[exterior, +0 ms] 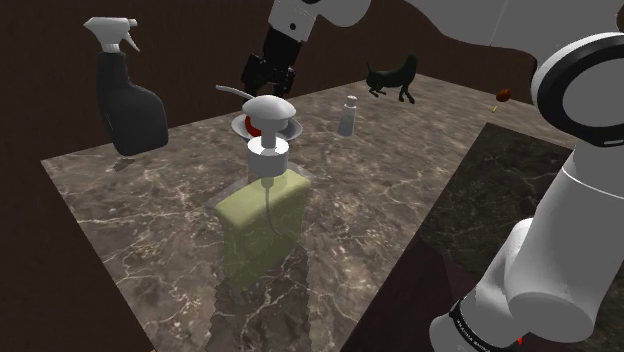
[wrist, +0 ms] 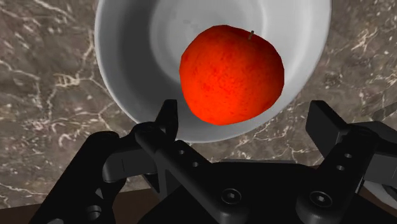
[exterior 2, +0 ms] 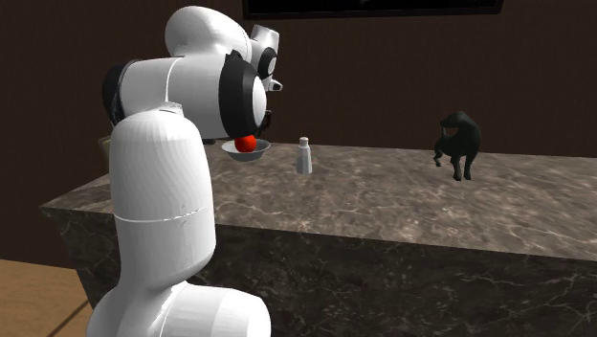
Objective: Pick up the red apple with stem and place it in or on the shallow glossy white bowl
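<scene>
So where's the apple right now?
The red apple sits inside the white bowl on the marble counter; in the shoulder view it's just behind the soap dispenser, left of the small shaker.

Items on the single marble worktop (exterior: 400, 180): one red apple (wrist: 232, 73), one white bowl (wrist: 143, 38), one pump bottle (exterior: 262, 215), one dark spray bottle (exterior: 128, 95), one small shaker (exterior: 347, 117). Also one black dog figure (exterior: 392, 78). Beyond these, one small brown object (exterior: 503, 96), too small to name.
</scene>
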Robot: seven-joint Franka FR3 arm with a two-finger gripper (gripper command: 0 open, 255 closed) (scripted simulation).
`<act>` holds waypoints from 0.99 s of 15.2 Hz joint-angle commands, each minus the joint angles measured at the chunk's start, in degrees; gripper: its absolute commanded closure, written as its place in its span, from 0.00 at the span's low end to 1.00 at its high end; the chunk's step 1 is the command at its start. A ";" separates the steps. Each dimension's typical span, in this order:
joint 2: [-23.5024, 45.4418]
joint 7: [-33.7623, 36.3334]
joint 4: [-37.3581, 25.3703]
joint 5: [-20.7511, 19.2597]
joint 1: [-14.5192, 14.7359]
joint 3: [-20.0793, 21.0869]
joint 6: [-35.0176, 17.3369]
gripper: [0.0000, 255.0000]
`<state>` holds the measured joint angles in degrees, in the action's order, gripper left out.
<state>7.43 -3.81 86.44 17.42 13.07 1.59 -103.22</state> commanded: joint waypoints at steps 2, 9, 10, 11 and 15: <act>0.00 0.00 0.00 0.00 0.00 0.00 0.00 0.00; 0.36 0.42 -7.46 0.01 -1.09 -0.72 7.32 0.00; 0.37 0.42 -7.47 0.01 -1.09 -0.72 7.32 0.00; 0.37 0.42 -7.48 0.01 -1.09 -0.72 7.32 0.00; 0.37 0.42 -7.48 0.01 -1.09 -0.72 7.32 0.00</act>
